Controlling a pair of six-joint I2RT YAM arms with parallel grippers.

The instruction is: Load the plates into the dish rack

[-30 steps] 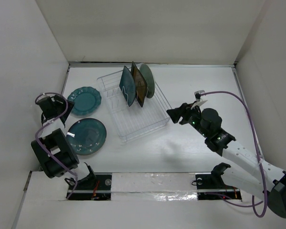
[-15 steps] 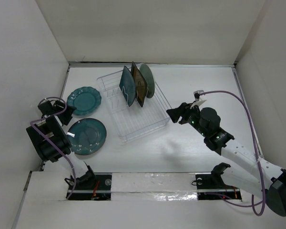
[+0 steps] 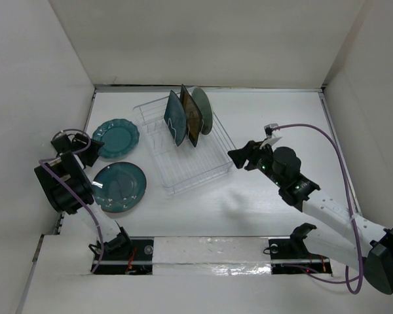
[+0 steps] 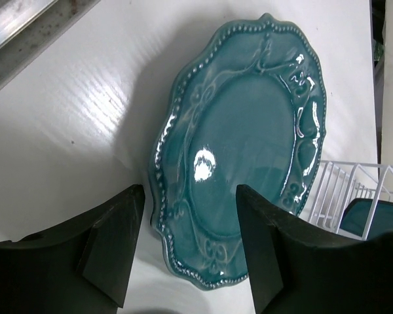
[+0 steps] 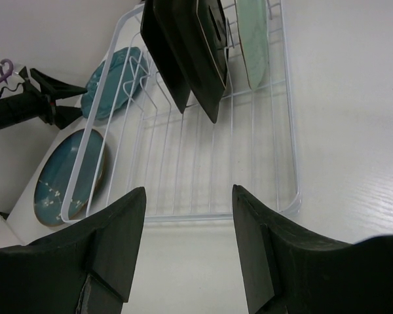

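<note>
Table [image 3: 268, 118]: no layout change over the last second. Dish rack [image 3: 183, 167] sits left of centre, same pose, with three plates upright in its far slots: squarish dark teal plate [image 3: 175, 119], square mustard plate [image 3: 190, 118], pale green plate [image 3: 204, 109]. So 3 of 5 are loaded and the near slots are free. The other two lie flat on the table left of the rack: round teal-blue plate [image 3: 120, 186] nearer the bases, scalloped teal plate [image 3: 116, 138] behind it, apart from each other. Neither has shifted. The only real motion is the left arm: its elbow swung back toward the left wall and the wrist re-aimed, so the left gripper [image 3: 87, 145] now points at the scalloped plate's left rim. In the left wrist view the fingers [image 4: 111, 248] are about half open with that rim framed between them, and nothing is gripped. I can't tell if a tip touches the table. The right arm barely moved. The right gripper [image 3: 239, 157] hangs just off the rack's right side, its fingers parted and empty, looking down the rack. My read: the left arm is lining up a rim pick on the scalloped plate, which is plate 4. The plate lies flat on the table, so getting a finger under the edge looks like the tricky part.
</note>
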